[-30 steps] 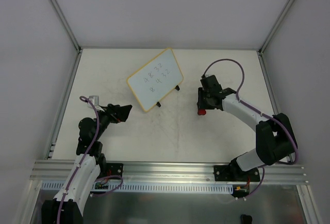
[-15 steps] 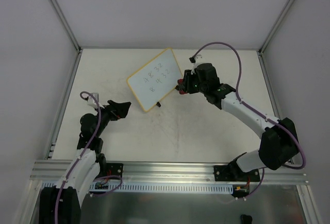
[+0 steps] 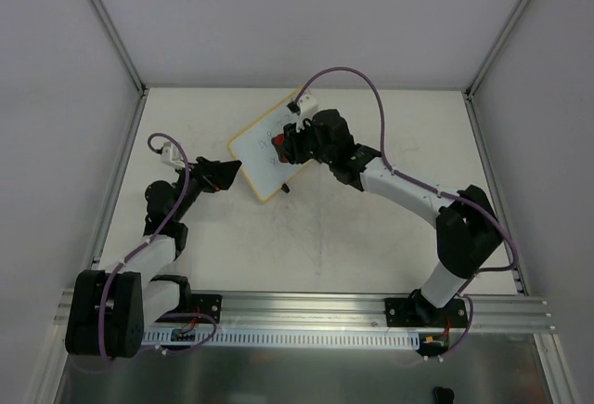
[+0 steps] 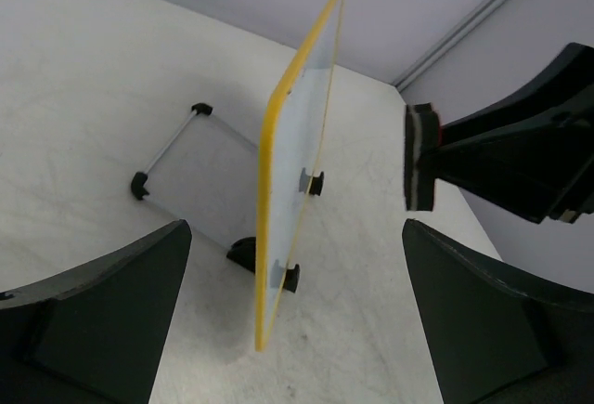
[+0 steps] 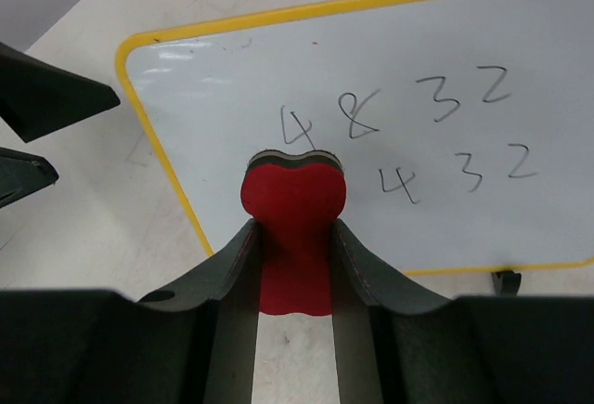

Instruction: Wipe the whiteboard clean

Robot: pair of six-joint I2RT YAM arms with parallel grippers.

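Your right tool (image 5: 291, 229) is clamped on the red eraser (image 5: 292, 195). The eraser's head is held up to the whiteboard (image 5: 436, 60), at the left end of the lower row of handwritten digits (image 5: 320, 125), though you cannot tell whether it touches. The whiteboard stands tilted at the back middle of the worktop (image 3: 371, 237). Your left tool (image 3: 229, 170) is spread wide and grips nothing. It faces the board's yellow side edge, which shows between its fingers.
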